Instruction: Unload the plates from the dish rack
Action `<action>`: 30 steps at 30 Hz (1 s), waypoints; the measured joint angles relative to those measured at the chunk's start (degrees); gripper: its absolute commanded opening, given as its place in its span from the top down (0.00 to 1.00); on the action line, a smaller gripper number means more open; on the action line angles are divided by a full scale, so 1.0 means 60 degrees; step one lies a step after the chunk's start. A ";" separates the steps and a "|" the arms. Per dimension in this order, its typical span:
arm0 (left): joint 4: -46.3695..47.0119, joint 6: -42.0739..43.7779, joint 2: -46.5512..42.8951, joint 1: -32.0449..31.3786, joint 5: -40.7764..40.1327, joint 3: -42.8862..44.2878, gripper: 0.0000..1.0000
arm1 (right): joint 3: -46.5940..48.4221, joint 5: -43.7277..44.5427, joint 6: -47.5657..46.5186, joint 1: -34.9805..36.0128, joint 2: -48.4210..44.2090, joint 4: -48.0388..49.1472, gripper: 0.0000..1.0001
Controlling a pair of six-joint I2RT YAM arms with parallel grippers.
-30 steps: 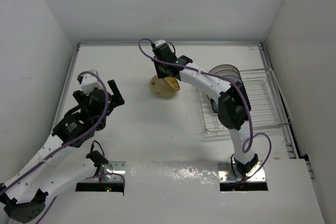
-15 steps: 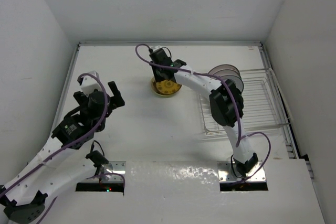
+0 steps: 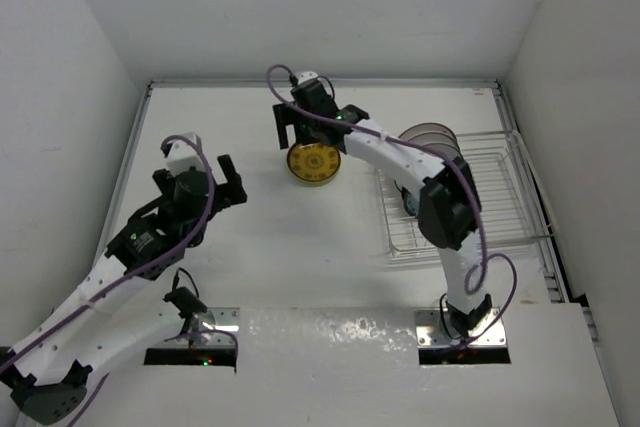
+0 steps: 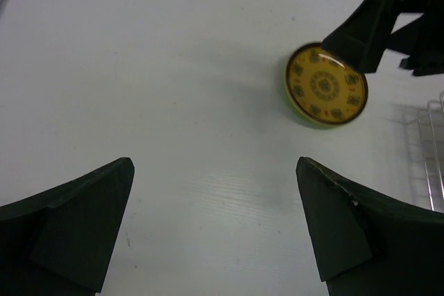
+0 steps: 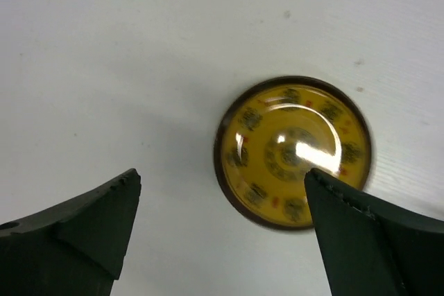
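Left gripper (image 4: 214,164): fingers wide apart, empty, hovering over bare table (image 3: 300,247)
Change: right gripper (image 5: 222,172) was clamped on the tilted yellow patterned plate (image 3: 314,164) a second ago; its fingers now stand spread just above it
Plate position: flat on the table, left of the dish rack (image 3: 495,192)
Meaning: this plate looks unloaded; right arm free for the next
Remaining plates (image 3: 432,139): upright at the rack's left end
Surface: white, matte, faint specks
Room: plain white walls on three sides

Open table (image 3: 262,232) left of yellow plate (image 3: 313,163) — dish rack (image 3: 497,190) blocks right.
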 measured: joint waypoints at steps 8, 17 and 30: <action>0.2240 0.0113 0.2029 -0.0146 0.3512 -0.0200 0.00 | -0.2980 0.2098 -0.0514 -0.0317 -0.5843 -0.1333 0.01; 0.6014 0.1260 0.6532 -0.1723 0.6779 0.0732 0.17 | -0.5588 0.4688 -0.0164 -0.1854 -1.2364 -0.4047 0.01; 0.6874 0.3796 1.1566 -0.2543 0.9311 0.6932 0.57 | -0.5504 0.5370 0.0197 -0.1854 -1.4783 -0.6397 0.01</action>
